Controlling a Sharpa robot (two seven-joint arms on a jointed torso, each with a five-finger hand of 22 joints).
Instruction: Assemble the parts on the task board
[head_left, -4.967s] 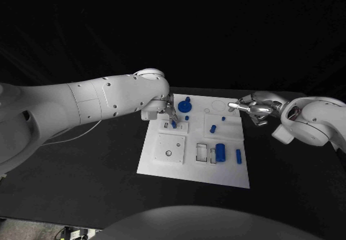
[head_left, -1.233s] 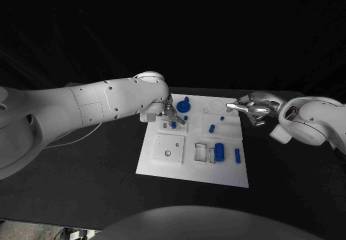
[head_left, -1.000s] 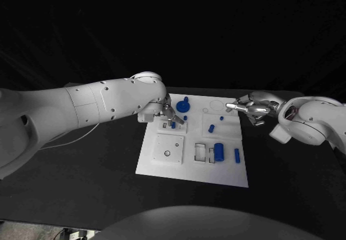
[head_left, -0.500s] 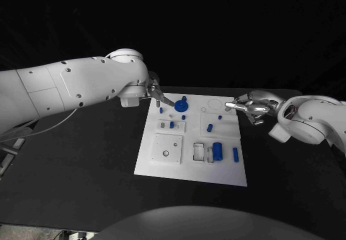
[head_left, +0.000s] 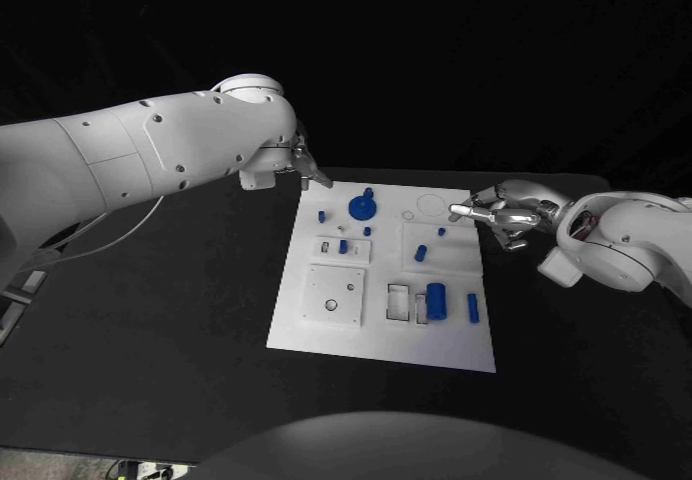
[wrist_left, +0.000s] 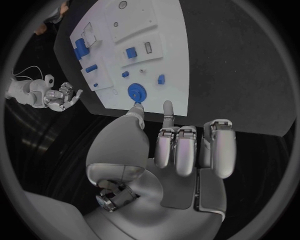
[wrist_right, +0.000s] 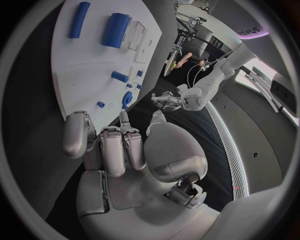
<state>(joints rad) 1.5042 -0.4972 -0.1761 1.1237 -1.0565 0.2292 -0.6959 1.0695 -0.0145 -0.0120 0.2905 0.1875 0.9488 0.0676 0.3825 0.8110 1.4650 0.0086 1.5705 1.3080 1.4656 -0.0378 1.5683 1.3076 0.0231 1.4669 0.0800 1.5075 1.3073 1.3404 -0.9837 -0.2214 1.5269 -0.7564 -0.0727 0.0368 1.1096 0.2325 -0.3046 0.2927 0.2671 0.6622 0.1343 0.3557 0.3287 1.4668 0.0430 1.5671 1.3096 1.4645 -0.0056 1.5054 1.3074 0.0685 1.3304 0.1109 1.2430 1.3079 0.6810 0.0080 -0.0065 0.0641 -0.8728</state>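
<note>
Blue gear sits on the board just beyond the left hand, both hands' fingers empty and loosely apart, right hand beside the board, so a careless reach could knock parts loose.

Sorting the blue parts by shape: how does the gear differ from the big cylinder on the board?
The blue gear is a flat toothed disc near the board's far edge; the big cylinder is a smooth, long barrel nearer the robot. The gear lies face up, the cylinder on its side. Both are blue and on the task board.
</note>
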